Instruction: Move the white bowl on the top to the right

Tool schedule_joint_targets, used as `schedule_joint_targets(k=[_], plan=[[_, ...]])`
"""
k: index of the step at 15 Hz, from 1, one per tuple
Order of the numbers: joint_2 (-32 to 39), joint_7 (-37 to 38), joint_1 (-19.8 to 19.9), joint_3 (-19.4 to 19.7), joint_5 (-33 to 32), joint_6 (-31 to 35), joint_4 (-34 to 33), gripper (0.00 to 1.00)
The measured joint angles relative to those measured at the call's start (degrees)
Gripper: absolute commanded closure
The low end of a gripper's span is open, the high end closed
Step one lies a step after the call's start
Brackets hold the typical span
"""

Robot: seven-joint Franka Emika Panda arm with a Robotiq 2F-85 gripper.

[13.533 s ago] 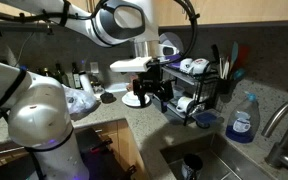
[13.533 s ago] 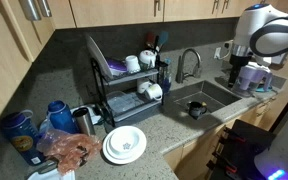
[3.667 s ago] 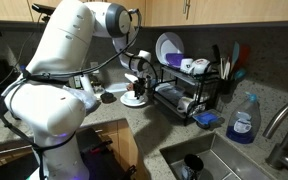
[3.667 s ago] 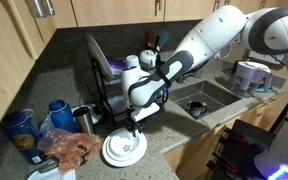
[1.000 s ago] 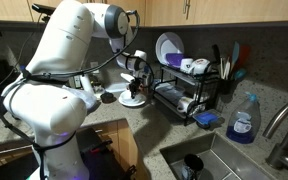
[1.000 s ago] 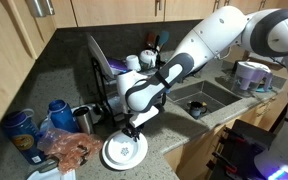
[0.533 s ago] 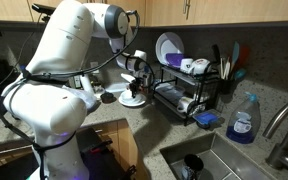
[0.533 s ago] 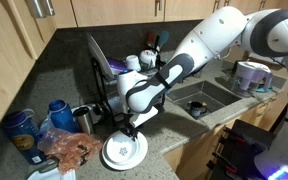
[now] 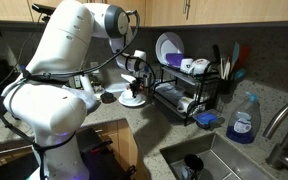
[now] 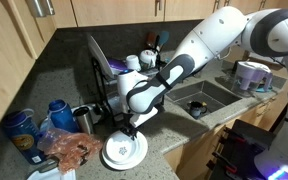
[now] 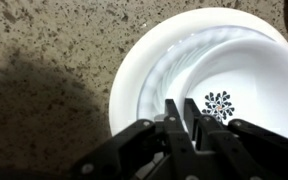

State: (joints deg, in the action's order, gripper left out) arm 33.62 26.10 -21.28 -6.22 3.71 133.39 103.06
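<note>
— Wrist view tells it best, I'd say. The gripper point(image 11: 180, 106) hangs straight over the crockery, its two fingers drawn almost together, with only a white sliver between them.

— Together on what?

— On the near rim of the white bowl point(image 11: 236, 72), the one with a little dark sprig printed in its bottom. It looks clamped on that rim, though the fingers cover the contact themselves, so I wouldn't swear to it.

— And where is the bowl sitting?

— Nested in a wider white dish point(image 11: 132, 72) on the speckled countertop point(image 11: 44, 50). In an exterior view the pair lies close to the counter's front edge, just in front of the dish rack point(image 10: 109, 80). The sink point(image 10: 224, 97) is further along that same edge.

— Why pinch the rim rather than the whole body?

— My guess is that the bowl sits sunk in the dish, so its outer wall can't be reached. With one finger inside and one outside, the gripper would take only the top piece and leave the dish lying.

— So has the move itself started?

— Just begun, I judge, as the bowl lies tilted in the dish. It wants a straight lift to clear the dish's lip, then a carry along the front edge. A thin rim hold could let it swing or slip.
</note>
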Motion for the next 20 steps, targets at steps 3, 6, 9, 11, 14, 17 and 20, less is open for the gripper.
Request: schedule_joint_targets(k=[3,6,9,11,14,17,20], plan=[[0.2,0.0,0.1,0.2,-0.9,0.0,0.5,0.38],[0.5,-0.1,0.3,0.3,-1.4,0.6,1.3,0.75],[0.9,-0.1,0.5,0.3,-1.4,1.4,1.4,0.93],[0.9,-0.1,0.8,0.3,-1.4,1.7,1.4,0.98],[0.7,-0.3,1.1,0.2,-1.1,2.4,1.3,0.96],[0.7,-0.3,1.1,0.1,-1.1,2.5,1.3,0.96],[0.7,-0.3,1.2,0.0,-0.9,2.7,1.3,0.96]])
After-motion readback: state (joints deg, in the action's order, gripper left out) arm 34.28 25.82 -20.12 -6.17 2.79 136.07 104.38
